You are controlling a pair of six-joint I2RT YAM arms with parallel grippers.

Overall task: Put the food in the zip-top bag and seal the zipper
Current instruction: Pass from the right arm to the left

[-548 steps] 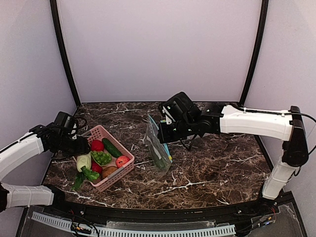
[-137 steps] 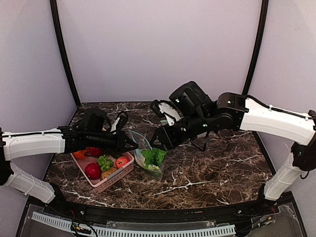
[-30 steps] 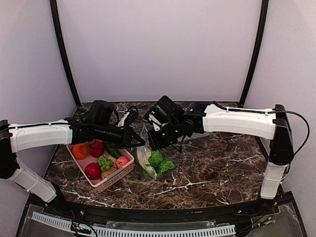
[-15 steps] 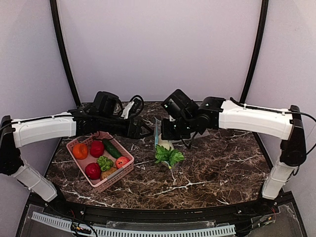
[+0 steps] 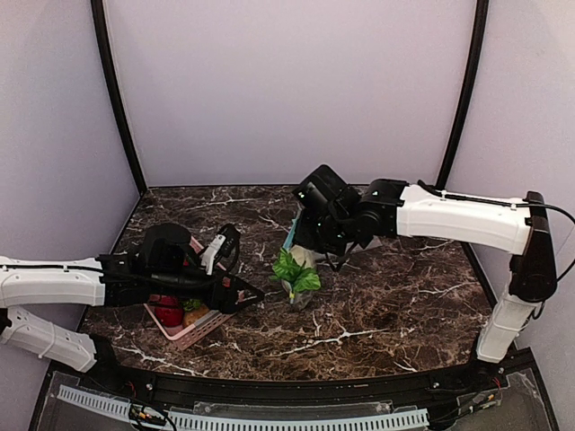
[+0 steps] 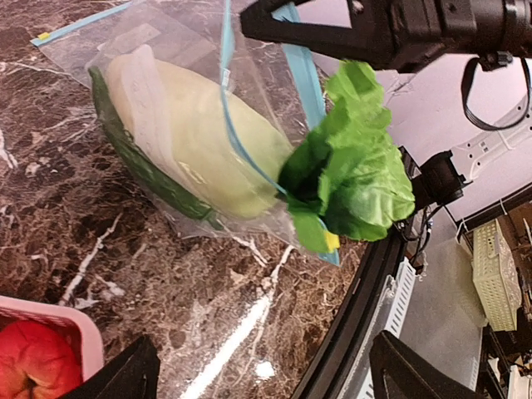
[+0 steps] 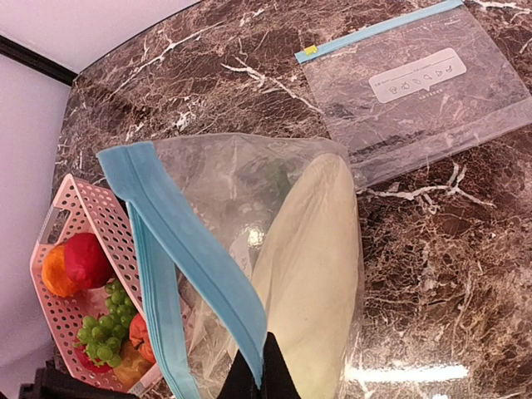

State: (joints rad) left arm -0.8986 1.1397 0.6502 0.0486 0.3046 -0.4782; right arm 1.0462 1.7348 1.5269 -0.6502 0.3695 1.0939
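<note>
The clear zip-top bag (image 7: 249, 191) hangs from my right gripper (image 7: 264, 372), which is shut on its teal-blue zipper (image 7: 195, 245) strip. Inside lies the long pale cabbage-like piece (image 7: 320, 258); a dark green piece (image 6: 133, 158) sits under it. Leafy green lettuce (image 6: 353, 170) sticks out of the bag's mouth. From above, the bag (image 5: 300, 294) and lettuce (image 5: 295, 269) hang below the right gripper (image 5: 304, 241). My left gripper (image 5: 252, 298) is open and empty, low over the table, left of the bag and apart from it. The mouth gapes open.
The pink basket (image 7: 79, 229) with a red piece (image 7: 83, 258), an orange one (image 7: 51, 274) and green grapes (image 7: 104, 328) stands left of the bag, partly under my left arm (image 5: 108, 280). A second, flat bag (image 7: 416, 91) lies behind. The table's front edge (image 6: 349, 332) is close.
My left gripper has opened, let go of the bag and pulled back toward the near left over the basket. The bag now hangs from the right gripper alone, shifted right.
</note>
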